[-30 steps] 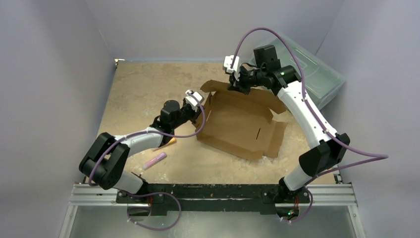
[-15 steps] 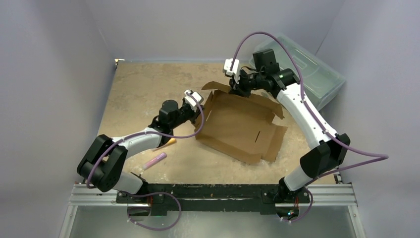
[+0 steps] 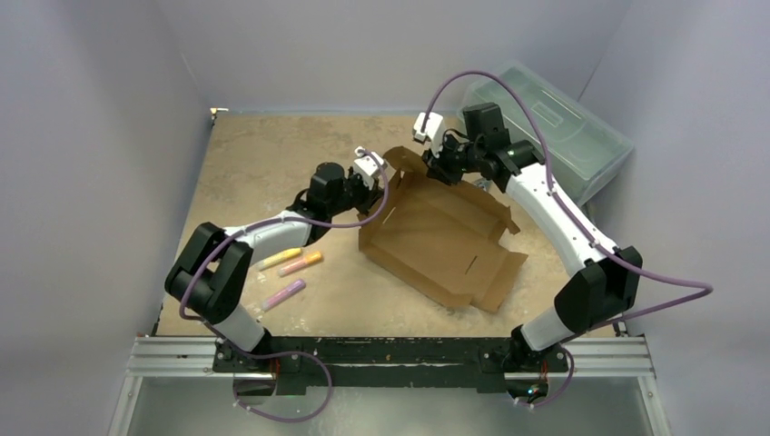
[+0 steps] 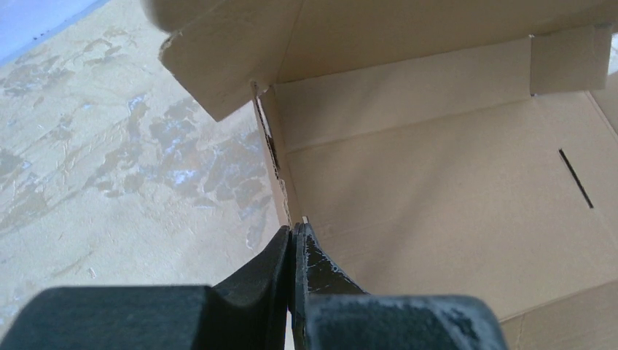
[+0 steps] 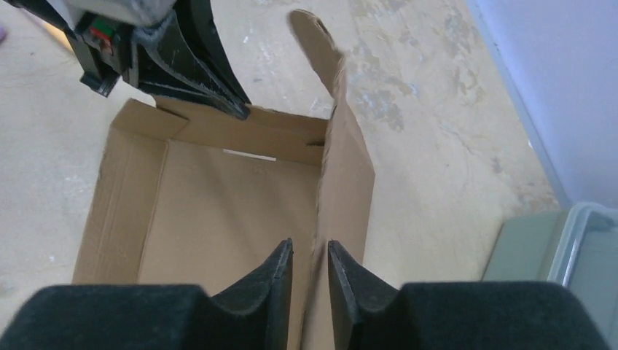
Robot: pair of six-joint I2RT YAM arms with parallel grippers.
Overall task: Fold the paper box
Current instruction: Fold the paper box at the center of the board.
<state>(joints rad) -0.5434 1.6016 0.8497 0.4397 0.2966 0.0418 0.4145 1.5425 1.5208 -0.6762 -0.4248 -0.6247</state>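
The paper box [image 3: 436,238] is a brown cardboard sheet lying open in the middle of the table, with its left and far walls raised. My left gripper [image 3: 376,180] is shut on the top edge of the left wall; in the left wrist view the fingers [image 4: 294,235] pinch that edge of the paper box [image 4: 437,182]. My right gripper [image 3: 436,167] stands over the far wall. Its jaws [image 5: 310,246] are slightly open, astride the wall of the paper box [image 5: 350,171] without pressing it. The left gripper [image 5: 218,95] shows at the box's opposite end.
A translucent grey-green storage bin stands at the back right, close behind the right arm, and shows as the storage bin in the right wrist view. Three marker-like sticks lie at the left front: yellow [image 3: 280,258], orange [image 3: 301,263], purple [image 3: 283,293].
The right gripper has gone from shut on the far wall to slightly open. The left gripper moved farther and right with the left wall, uncovering two sticks. The box shifted a little.
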